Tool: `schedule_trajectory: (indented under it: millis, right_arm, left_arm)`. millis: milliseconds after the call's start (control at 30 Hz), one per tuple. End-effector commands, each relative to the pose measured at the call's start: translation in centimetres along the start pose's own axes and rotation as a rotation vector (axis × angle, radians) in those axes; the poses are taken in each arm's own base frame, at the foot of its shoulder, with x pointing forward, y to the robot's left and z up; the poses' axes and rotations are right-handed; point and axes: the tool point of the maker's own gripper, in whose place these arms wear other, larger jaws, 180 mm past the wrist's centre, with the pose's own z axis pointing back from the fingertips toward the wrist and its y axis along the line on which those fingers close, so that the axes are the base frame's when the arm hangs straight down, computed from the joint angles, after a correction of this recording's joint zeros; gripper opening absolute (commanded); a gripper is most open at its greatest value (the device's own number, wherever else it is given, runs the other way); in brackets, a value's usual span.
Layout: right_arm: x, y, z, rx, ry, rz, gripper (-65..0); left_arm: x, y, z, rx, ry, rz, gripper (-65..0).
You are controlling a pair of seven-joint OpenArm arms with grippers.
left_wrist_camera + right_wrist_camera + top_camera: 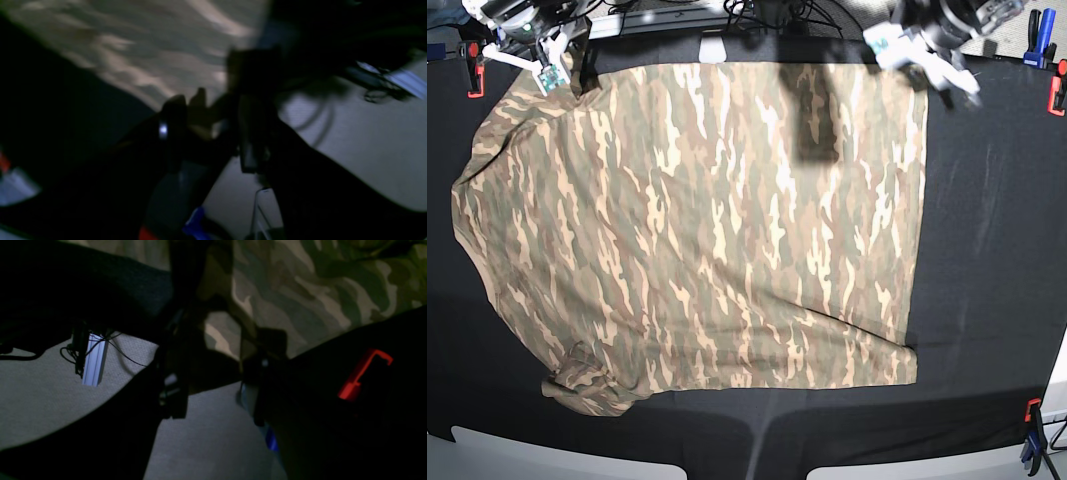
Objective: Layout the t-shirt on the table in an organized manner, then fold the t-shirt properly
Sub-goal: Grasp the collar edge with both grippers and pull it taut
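T-shirt (697,220) spread out but bunched at the near left corner, black table (987,250) margin all round

A red clamp (472,68) grips the far left edge, and another red one (1057,92) sits at the far right edge with a blue clamp (1032,50) just beyond it. Down at the near right corner a red-topped clamp (1031,410) stands over a blue one (1032,455). Along the far side runs a tangle of black cables (772,15) and a pale metal rail (662,20). Grey carpet (43,406) covers the floor below, where an aluminium strut (95,360) stands with thin wires (123,355) looping off it. The right wrist view also catches a red clamp handle (363,373) in deep shadow.
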Motion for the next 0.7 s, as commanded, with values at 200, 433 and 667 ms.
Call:
schedule_trajectory:
  millis: [200, 433, 667]
  right_arm:
    - [0.8, -0.7, 0.2, -0.018, -0.026, 0.010, -40.0]
    - [1.0, -0.9, 0.2, -0.024, -0.026, 0.011, -40.0]
    - [1.0, -0.9, 0.2, -0.024, -0.024, 0.011, -40.0]
  left_arm:
    - [-0.3, 0.1, 0.1, 0.010, 0.006, -0.067, -41.8]
    - [-2.5, -0.7, -1.2, 0.014, 0.041, -0.118, -41.8]
    - [-4.8, -2.3, -2.8, 0.017, 0.103, -0.086, -41.8]
